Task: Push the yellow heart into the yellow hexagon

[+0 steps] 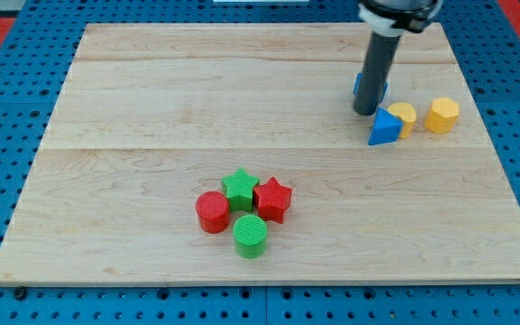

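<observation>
Two yellow blocks sit far right: yellow heart (pixel 403 117) just left of yellow hexagon (pixel 441 115), a small gap between them. My tip (pixel 365 112) rests left of the blue triangle (pixel 385 127), which touches the heart. End effector is a bare rod, with nothing to open or close.

I see the blue triangle (pixel 385 127) wedged between my tip (pixel 364 111) and the yellow heart (pixel 403 116); the heart-to-yellow hexagon (pixel 441 116) gap is clear.
</observation>
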Robot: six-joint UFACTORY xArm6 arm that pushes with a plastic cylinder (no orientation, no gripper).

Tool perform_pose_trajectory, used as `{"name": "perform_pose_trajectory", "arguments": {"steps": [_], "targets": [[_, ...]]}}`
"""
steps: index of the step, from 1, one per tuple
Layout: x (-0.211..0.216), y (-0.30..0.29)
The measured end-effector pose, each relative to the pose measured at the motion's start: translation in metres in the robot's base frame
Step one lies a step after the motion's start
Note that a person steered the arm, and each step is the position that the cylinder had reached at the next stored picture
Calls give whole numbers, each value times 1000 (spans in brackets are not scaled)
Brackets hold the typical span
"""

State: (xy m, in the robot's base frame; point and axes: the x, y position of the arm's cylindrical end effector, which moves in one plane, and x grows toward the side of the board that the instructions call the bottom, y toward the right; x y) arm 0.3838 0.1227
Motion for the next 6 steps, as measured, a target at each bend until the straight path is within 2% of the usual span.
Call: {"name": "perform_pose_trajectory", "arguments": {"steps": [1, 2, 3, 6], "targets": [[3, -21], [4, -14], [4, 25], [-6, 57]]}}
